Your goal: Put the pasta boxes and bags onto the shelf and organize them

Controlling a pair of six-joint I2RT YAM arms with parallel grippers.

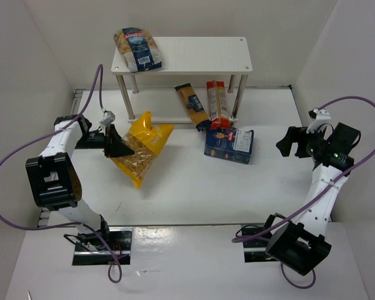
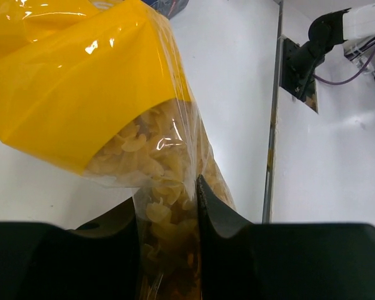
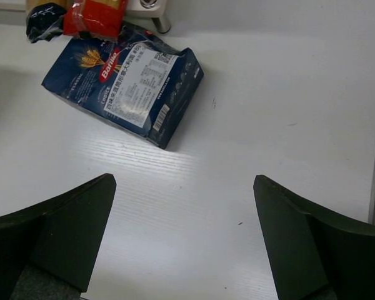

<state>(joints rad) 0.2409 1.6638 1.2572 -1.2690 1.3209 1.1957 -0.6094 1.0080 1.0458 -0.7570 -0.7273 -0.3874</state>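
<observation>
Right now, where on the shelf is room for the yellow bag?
The top board is bare from the clear bag at its left end to its right edge. Below is crowded: yellow spaghetti pack, red spaghetti pack, and the blue box in front.

Free table [image 1: 194, 187] btwn yellow bag [image 1: 144, 147] & blue box [image 1: 229, 145]; spaghetti packs [image 1: 217, 105] across shelf [image 1: 200, 55] front

Reads "Barilla" on dark-blue box [image 3: 122, 81]; other txt prob. illegible.
</observation>
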